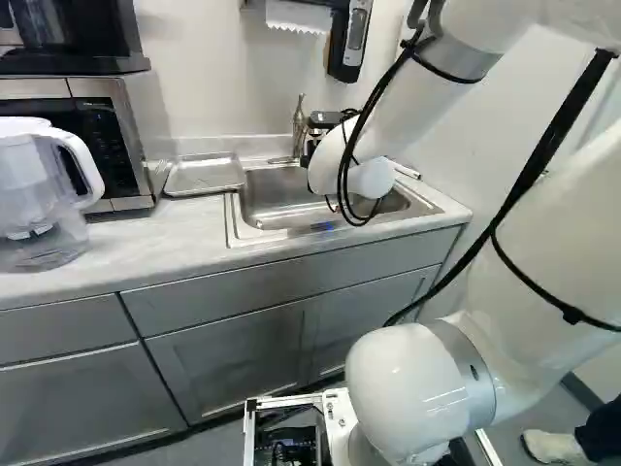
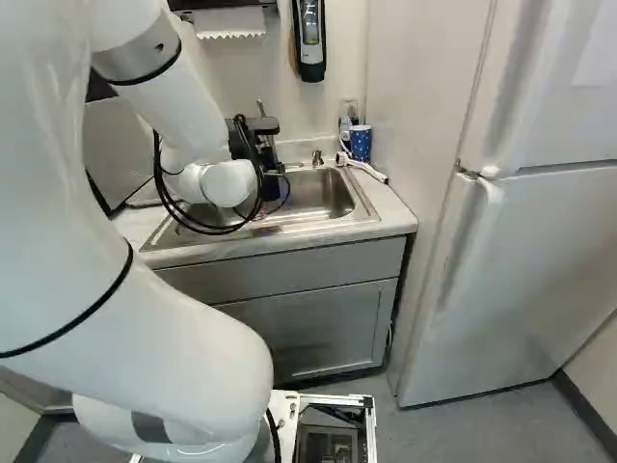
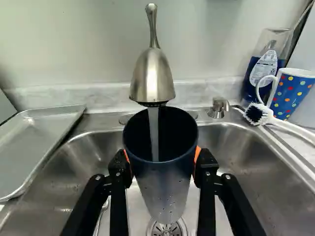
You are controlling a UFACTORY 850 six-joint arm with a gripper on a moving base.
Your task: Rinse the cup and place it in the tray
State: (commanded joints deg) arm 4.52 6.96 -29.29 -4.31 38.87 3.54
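At the sink, my gripper (image 2: pixel 273 185) shows as a dark part beyond the arm in the right base view, its fingertips hidden there. The wrist view has the gripper (image 3: pixel 161 164) closed around a dark, tapered cup (image 3: pixel 165 184), an orange pad against either side. The cup's mouth lies beneath the faucet (image 3: pixel 153 78), and a stream of water (image 3: pixel 154 132) runs into it. Below the cup is the drain (image 3: pixel 167 229) of the steel sink (image 3: pixel 231 147). A shallow metal tray (image 1: pixel 206 176) rests on the counter beside the basin.
A polka-dot mug (image 3: pixel 291 93), a scrub brush (image 3: pixel 263 115) and a blue soap bottle (image 3: pixel 266 61) stand beside the sink, opposite the tray. A water pitcher (image 1: pixel 39 194) and a microwave (image 1: pixel 107 146) occupy the counter. A fridge (image 2: pixel 521 241) stands at the right.
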